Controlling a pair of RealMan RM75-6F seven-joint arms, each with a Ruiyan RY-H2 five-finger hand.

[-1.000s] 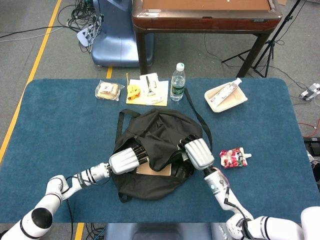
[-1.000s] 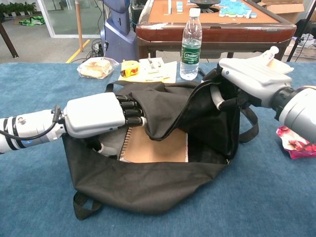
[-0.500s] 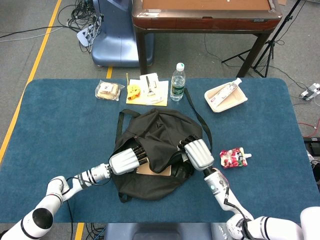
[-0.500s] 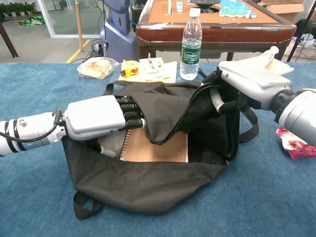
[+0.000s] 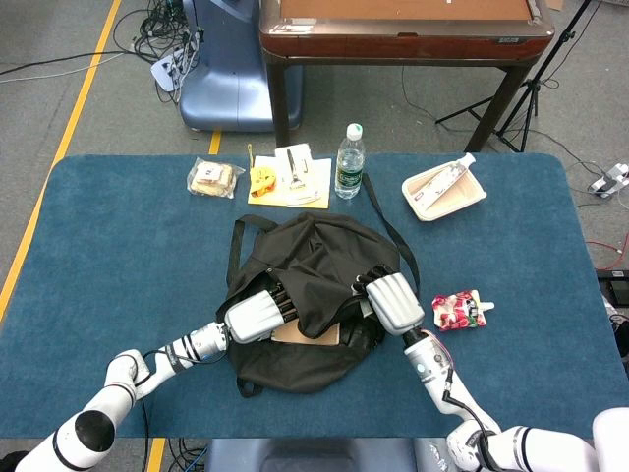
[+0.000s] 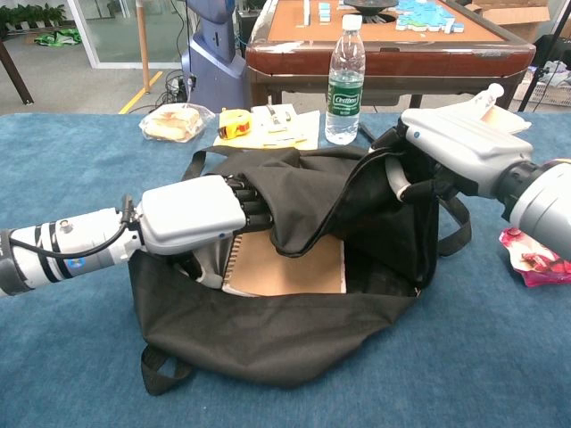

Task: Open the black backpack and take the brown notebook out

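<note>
- Two views: from the head view, only a tan sliver of brown notebook visible inside black backpack; from the chest view, nearly whole cover exposed, spiral binding along left edge.
- Lying flat in gaping bag mouth, mid-desk.
- Left hand open under upper fabric flap, fingers extended.
- Right hand gripping right rim of opening, held raised.
- Behind bag: water bottle.

Backpack mouth gapes toward you; notebook top lies exposed. Your left hand crowds its spiral edge, drooping flap overhangs the far side, right hand props the rim.
</note>
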